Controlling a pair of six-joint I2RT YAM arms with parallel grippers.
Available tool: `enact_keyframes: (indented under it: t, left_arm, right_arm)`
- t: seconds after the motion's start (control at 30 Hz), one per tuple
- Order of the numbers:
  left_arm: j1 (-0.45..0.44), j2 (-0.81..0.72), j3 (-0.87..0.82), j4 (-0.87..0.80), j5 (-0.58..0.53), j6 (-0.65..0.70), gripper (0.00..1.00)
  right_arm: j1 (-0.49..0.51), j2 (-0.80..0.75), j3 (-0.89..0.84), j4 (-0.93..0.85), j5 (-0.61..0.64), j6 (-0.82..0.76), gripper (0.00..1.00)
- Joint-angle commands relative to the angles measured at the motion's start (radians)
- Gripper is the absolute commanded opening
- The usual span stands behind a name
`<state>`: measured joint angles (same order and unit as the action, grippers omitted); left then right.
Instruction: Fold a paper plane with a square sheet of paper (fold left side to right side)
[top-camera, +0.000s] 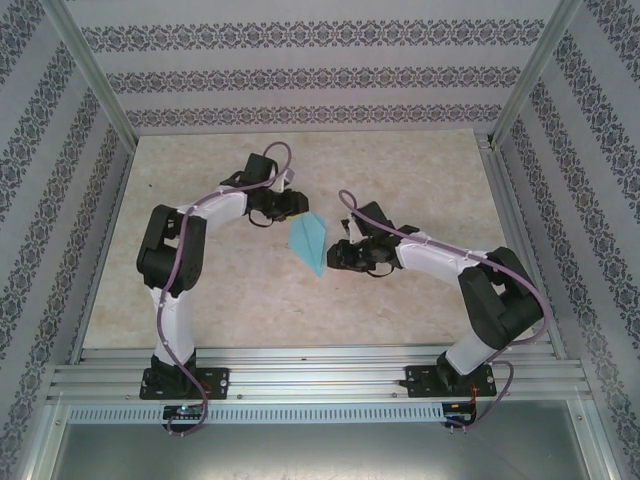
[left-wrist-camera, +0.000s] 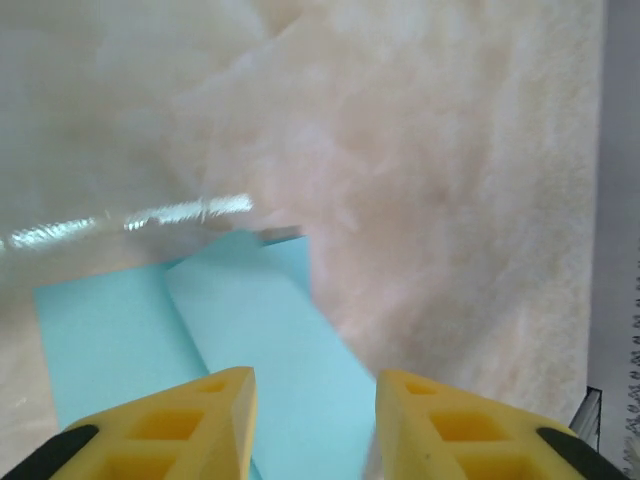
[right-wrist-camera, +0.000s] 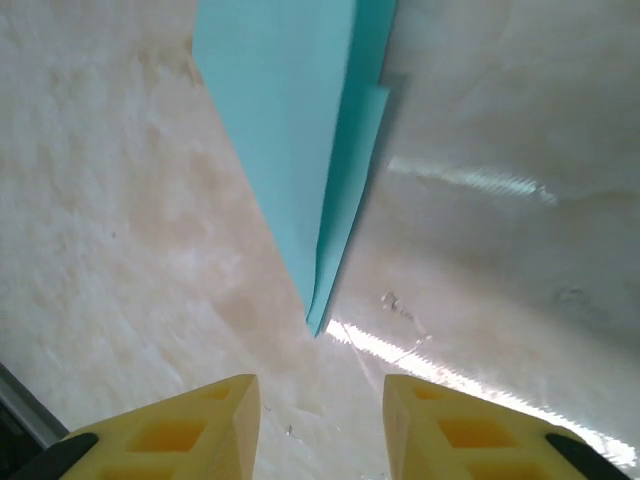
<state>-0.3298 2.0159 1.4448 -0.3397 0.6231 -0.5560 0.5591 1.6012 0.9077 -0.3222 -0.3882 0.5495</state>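
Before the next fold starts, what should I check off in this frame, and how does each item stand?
1. Folded paper lies on the table between both arms: ok.
2. Left gripper jaws apart, paper seen between them: ok.
3. Left jaws free of the paper: ok.
4. Right gripper jaws apart, nothing between them: ok.
5. Paper's point ahead of the right gripper, apart from it: ok.
6. Folded layers pressed flat: cannot tell.
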Motion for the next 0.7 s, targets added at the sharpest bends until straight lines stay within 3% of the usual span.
enact_keyframes:
  t: [0.0,0.17,0.3,0.5,0.67]
  left_arm:
    - [0.055,-0.159,-0.017,-0.025,-0.001,0.027,0.43]
    - [0.102,-0.347,-0.176,0.01,-0.056,0.021,0.5]
    - [0.112,-0.486,-0.34,0.042,-0.112,0.005,0.61]
    - [0.112,-0.642,-0.602,0.209,-0.15,-0.125,0.94]
    - [0.113,-0.648,-0.724,0.304,-0.117,-0.203,0.99]
  right_arm:
    - [-0.032,-0.042,0.018,0.029,0.07,0.017,0.41]
    - [-0.066,-0.076,0.019,0.018,0.123,0.013,0.49]
    - [-0.089,-0.061,0.016,0.041,0.087,0.021,0.55]
    - [-0.102,0.003,0.036,0.098,0.051,0.043,0.61]
    - [-0.115,0.086,0.09,0.124,0.013,0.059,0.64]
